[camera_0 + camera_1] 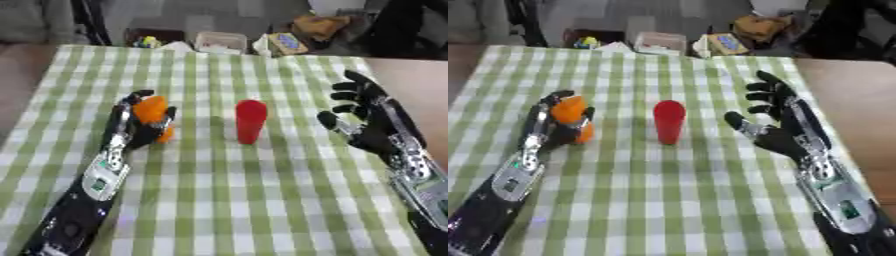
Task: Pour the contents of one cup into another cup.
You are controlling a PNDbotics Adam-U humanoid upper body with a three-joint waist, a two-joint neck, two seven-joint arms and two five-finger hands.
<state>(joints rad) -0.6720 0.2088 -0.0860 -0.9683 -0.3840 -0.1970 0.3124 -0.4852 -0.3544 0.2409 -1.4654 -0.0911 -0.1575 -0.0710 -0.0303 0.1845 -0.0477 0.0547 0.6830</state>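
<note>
An orange cup (pixel 152 116) is held tilted over the green-and-white checked tablecloth (pixel 245 190) at the left, and my left hand (pixel 138 129) has its fingers and thumb curled round it. A red cup (pixel 250 120) stands upright in the middle of the table, a short way to the right of the orange one, with nothing touching it. My right hand (pixel 778 125) hovers to the right of the red cup, fingers spread and straight, palm turned toward the cup, holding nothing.
Beyond the table's far edge lie a white box (pixel 220 41), a yellow-and-blue packet (pixel 287 43) and other clutter on the floor. A bare brown tabletop (pixel 850 100) shows to the right of the cloth.
</note>
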